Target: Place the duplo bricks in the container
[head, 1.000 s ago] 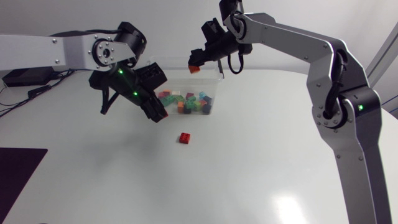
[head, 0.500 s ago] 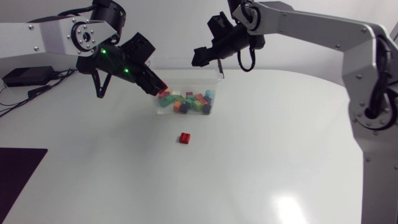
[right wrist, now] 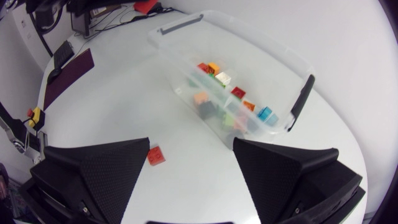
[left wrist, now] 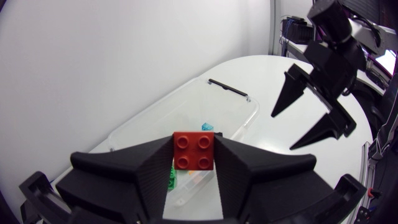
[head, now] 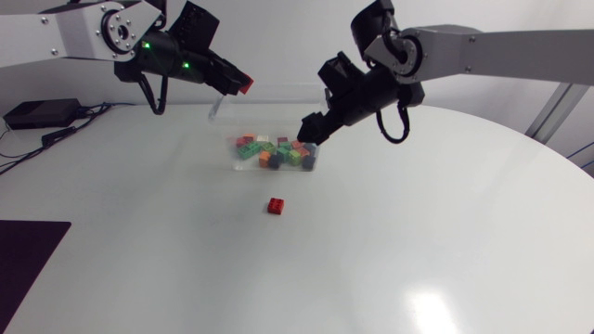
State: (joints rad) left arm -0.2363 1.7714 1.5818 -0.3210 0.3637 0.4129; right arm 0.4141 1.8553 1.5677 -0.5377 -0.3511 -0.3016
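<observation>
A clear plastic container with several coloured duplo bricks inside stands at the back middle of the table. My left gripper hangs above its far left corner, shut on a red brick. In the left wrist view that red brick sits clamped between the fingers, studs showing, above the container. My right gripper is open and empty at the container's right end. Another red brick lies loose on the table in front of the container. It also shows as the loose red brick beside the right gripper.
A dark mat lies at the table's front left edge. The container has black handles at both ends. My right gripper hangs close past the container's far end in the left wrist view.
My right gripper opened over the container, lost its orange-red brick and moved level to the container's right end. My left arm rose and swung back with the red brick.
</observation>
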